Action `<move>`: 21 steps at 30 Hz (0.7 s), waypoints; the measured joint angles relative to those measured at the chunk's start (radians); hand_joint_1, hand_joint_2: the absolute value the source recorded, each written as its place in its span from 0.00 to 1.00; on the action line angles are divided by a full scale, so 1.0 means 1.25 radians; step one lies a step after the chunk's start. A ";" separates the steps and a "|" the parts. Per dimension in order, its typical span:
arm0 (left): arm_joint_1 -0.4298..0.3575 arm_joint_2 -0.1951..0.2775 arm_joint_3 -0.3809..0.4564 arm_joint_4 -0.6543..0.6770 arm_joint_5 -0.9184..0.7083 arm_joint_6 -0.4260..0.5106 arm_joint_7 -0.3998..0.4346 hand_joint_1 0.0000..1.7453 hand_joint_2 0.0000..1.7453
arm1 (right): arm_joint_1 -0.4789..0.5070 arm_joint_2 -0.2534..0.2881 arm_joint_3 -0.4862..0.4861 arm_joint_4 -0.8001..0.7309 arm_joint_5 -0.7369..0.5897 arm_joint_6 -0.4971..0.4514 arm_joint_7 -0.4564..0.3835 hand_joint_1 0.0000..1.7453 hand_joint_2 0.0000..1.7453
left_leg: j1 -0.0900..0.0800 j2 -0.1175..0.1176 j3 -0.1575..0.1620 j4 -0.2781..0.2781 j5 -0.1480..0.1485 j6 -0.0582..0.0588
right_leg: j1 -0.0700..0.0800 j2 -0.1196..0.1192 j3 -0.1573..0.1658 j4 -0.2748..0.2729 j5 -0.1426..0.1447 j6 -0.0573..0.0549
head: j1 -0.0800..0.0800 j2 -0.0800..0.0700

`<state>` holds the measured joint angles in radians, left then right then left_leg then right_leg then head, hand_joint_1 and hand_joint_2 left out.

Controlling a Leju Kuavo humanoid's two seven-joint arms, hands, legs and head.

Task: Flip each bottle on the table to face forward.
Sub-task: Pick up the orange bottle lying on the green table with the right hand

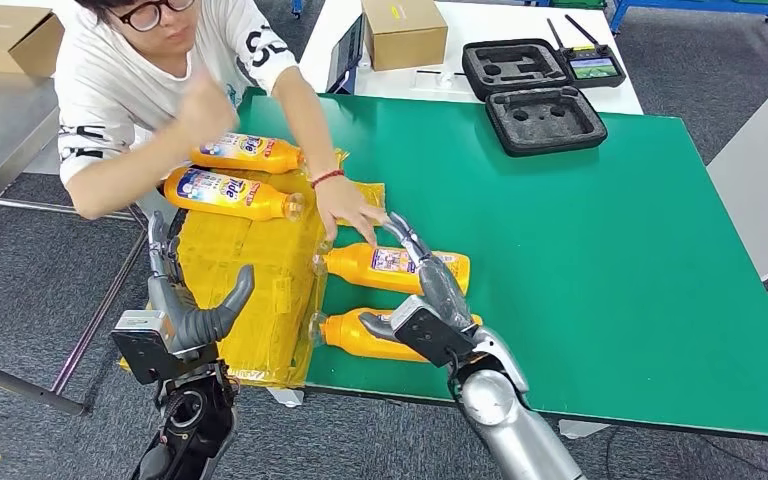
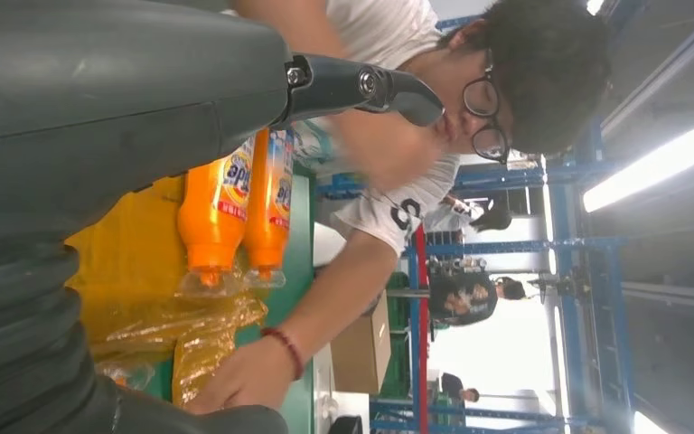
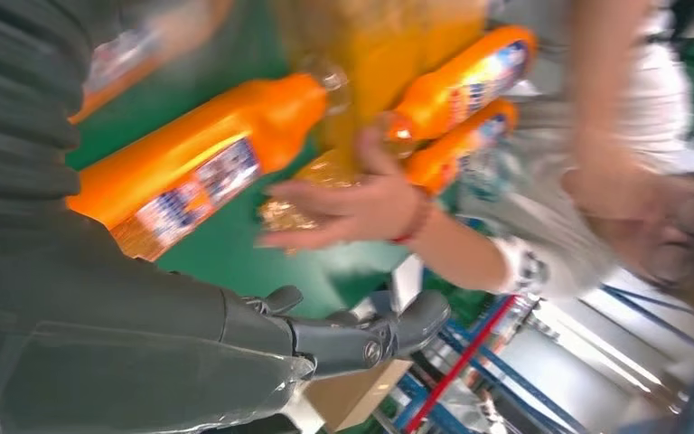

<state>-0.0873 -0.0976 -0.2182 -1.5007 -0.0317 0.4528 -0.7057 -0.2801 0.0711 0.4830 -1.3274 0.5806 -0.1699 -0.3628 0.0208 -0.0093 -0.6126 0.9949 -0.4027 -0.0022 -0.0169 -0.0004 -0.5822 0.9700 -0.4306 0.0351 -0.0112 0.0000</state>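
Nearest the camera, low in the head view, the right hand [image 1: 426, 300] lay with fingers stretched flat, holding nothing, over two orange bottles [image 1: 392, 268] at centre; the left hand [image 1: 185, 300] hung open at lower left, off the table [image 1: 610, 260]; two more bottles [image 1: 230, 190] rested on yellow wrapping [image 1: 250, 290] at upper left; a person's hand [image 1: 350, 212] nearly touched the right fingers, so a closing grasp might catch it; the right wrist view showed the near bottle's label [image 3: 194, 185], partly hidden in the head view.
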 joint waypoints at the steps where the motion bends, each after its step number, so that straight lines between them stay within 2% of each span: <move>1: 0.000 0.000 0.002 0.000 0.000 -0.001 0.000 0.00 1.00 | -0.002 -0.007 0.000 0.000 0.006 0.004 0.007 0.00 1.00 | 0.000 0.000 0.000 0.000 0.000 0.000 | 0.000 0.000 0.000 0.000 0.000 0.000 | 0.000 0.000; 7: 0.001 0.000 0.009 0.000 0.000 -0.003 0.000 0.00 1.00 | -0.007 -0.030 0.000 -0.001 0.018 0.014 0.023 0.00 1.00 | 0.000 0.000 0.000 0.000 0.000 0.000 | 0.000 0.000 0.000 0.000 0.000 0.000 | 0.000 0.000; 10: 0.001 0.000 0.011 0.000 -0.001 -0.003 0.000 0.00 1.00 | -0.009 -0.047 0.001 -0.007 0.046 0.040 0.059 0.00 1.00 | 0.000 0.000 0.000 0.000 0.000 0.000 | 0.000 0.000 0.000 0.000 0.000 0.000 | 0.000 0.000; 15: 0.009 0.002 0.025 0.000 -0.002 -0.009 0.000 0.00 1.00 | -0.010 -0.103 0.003 -0.031 0.071 0.118 0.126 0.00 1.00 | 0.000 0.000 0.000 0.000 0.000 0.000 | 0.000 0.000 0.000 0.000 0.000 0.000 | 0.000 0.000; 21: 0.023 0.007 0.035 0.000 0.001 -0.014 0.000 0.00 1.00 | -0.016 -0.176 0.020 -0.033 0.058 0.190 0.151 0.00 1.00 | 0.000 0.000 0.000 0.000 0.000 0.000 | 0.000 0.000 0.000 0.000 0.000 0.000 | 0.000 0.000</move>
<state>-0.0582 -0.0893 -0.1743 -1.5010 -0.0299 0.4358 -0.7060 -0.3000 -0.1487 0.5084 -1.3682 0.6530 0.0673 -0.1739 0.0204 -0.0097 -0.6132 0.9951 -0.4028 -0.0020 -0.0173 -0.0005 -0.5820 0.9699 -0.4303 0.0355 -0.0113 0.0000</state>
